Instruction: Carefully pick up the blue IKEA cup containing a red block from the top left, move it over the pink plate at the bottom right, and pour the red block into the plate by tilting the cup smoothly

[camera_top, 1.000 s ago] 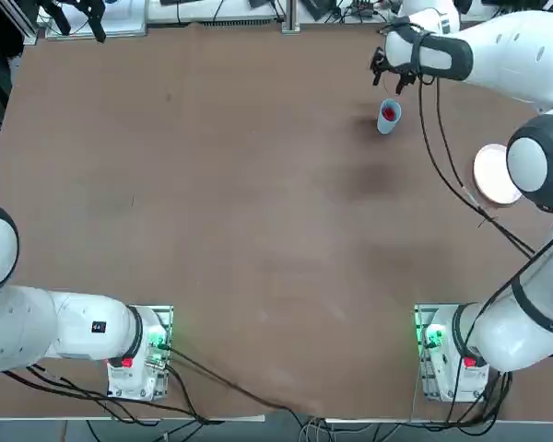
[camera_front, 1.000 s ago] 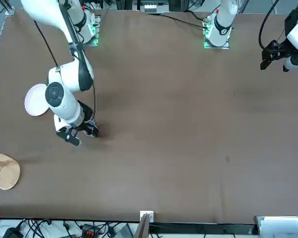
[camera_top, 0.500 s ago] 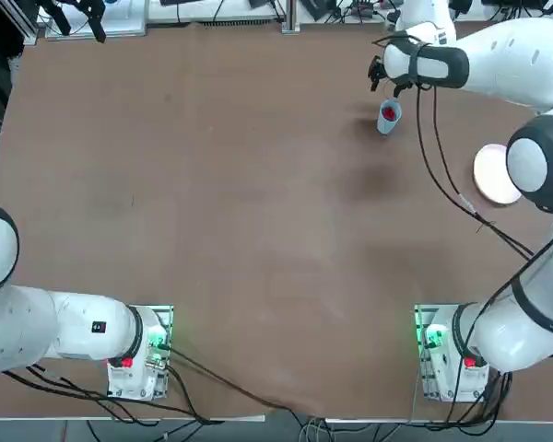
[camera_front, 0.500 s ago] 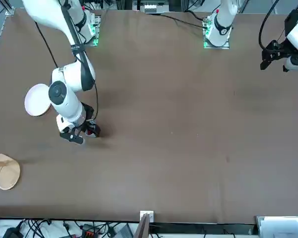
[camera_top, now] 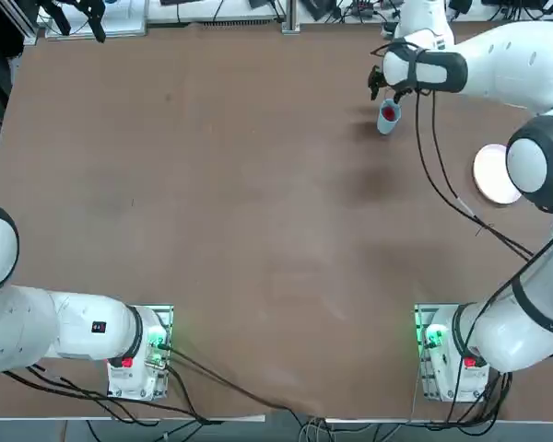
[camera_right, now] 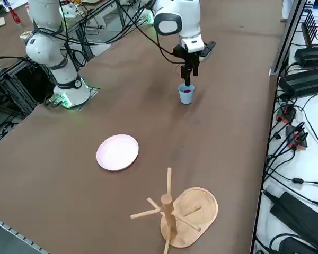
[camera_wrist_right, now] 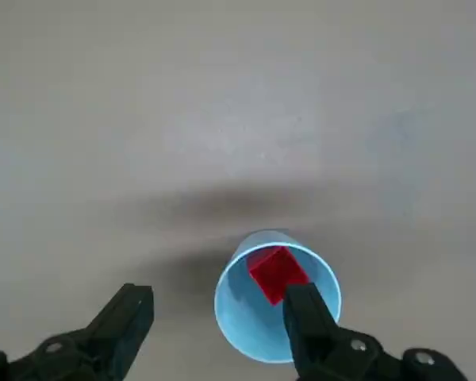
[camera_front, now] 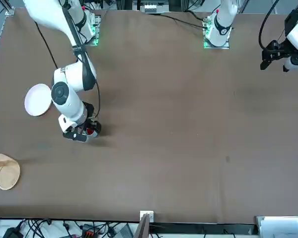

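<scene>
Moved since the earlier frame: right end effector, shifted a little across the far part of the table, toward the robot's side; cup, block and plate unchanged in place.

Item 1. Right end effector, black. Two fingers, standing apart, not clamped on the cup. Located at the cup, above its rim. One finger overlaps the cup's opening in the wrist view; the other lies well to the side of it. Contact between finger and cup: cannot be told.

Item 2. Cup, light blue, plastic, round-rimmed, tapered. Upright on the table, right of centre, toward the far edge.

Item 3. Block, bright red, small. Inside the cup, resting against the wall.

Item 4. Plate, round, flat, very pale pink. Lying on the table toward the right edge, apart from the cup and nearer the robot's bases. Bare surface.

Item 5. Stand, pale wood, upright post with several pegs. Toward the far right corner of the table.

Item 6. Board, pale wood, oval. At the stand, partly hidden by post and pegs.

Item 7. Cable, black, slack, running along the right arm.
</scene>
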Robot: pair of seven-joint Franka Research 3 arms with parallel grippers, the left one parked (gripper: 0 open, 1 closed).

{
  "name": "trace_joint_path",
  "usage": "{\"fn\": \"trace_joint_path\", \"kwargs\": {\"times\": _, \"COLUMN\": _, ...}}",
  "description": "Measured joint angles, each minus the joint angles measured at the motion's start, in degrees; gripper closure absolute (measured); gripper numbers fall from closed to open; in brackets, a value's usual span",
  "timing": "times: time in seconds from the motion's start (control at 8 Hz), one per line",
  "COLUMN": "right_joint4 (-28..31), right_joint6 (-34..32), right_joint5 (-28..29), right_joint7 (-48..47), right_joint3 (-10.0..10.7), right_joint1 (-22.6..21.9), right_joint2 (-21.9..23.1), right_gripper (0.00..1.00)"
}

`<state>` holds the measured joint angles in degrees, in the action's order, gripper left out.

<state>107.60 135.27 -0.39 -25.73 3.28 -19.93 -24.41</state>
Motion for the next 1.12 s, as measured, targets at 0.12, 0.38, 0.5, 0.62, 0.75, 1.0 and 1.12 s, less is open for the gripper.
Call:
{"fn": "trace_joint_path", "kwargs": {"times": 0.12, "right_joint4": 0.01, "right_joint6": 0.04, "right_joint5": 0.00, "right_joint7": 0.00, "right_joint3": -0.02, "right_joint1": -0.09, "right_joint2": 0.00, "right_gripper": 0.00}}
{"fn": "trace_joint_path", "kwargs": {"times": 0.38, "right_joint4": 0.28, "right_joint6": 0.06, "right_joint5": 0.00, "right_joint7": 0.00, "right_joint3": -0.03, "right_joint1": -0.53, "right_joint2": -0.02, "right_gripper": 0.00}}
{"fn": "trace_joint_path", "kwargs": {"times": 0.5, "right_joint4": 0.63, "right_joint6": 0.11, "right_joint5": 0.00, "right_joint7": 0.00, "right_joint3": -0.05, "right_joint1": -1.02, "right_joint2": -0.09, "right_gripper": 0.00}}
{"fn": "trace_joint_path", "kwargs": {"times": 0.62, "right_joint4": 0.95, "right_joint6": 0.18, "right_joint5": 0.00, "right_joint7": 0.00, "right_joint3": -0.05, "right_joint1": -1.33, "right_joint2": -0.26, "right_gripper": 0.00}}
{"fn": "trace_joint_path", "kwargs": {"times": 0.75, "right_joint4": 1.11, "right_joint6": 0.24, "right_joint5": 0.00, "right_joint7": 0.00, "right_joint3": -0.04, "right_joint1": -1.42, "right_joint2": -0.53, "right_gripper": 0.00}}
{"fn": "trace_joint_path", "kwargs": {"times": 1.0, "right_joint4": 1.13, "right_joint6": 0.27, "right_joint5": 0.00, "right_joint7": 0.00, "right_joint3": -0.04, "right_joint1": -1.42, "right_joint2": -0.85, "right_gripper": 0.00}}
{"fn": "trace_joint_path", "kwargs": {"times": 1.12, "right_joint4": 1.13, "right_joint6": 0.28, "right_joint5": 0.00, "right_joint7": 0.00, "right_joint3": -0.04, "right_joint1": -1.42, "right_joint2": -0.90, "right_gripper": 0.00}}
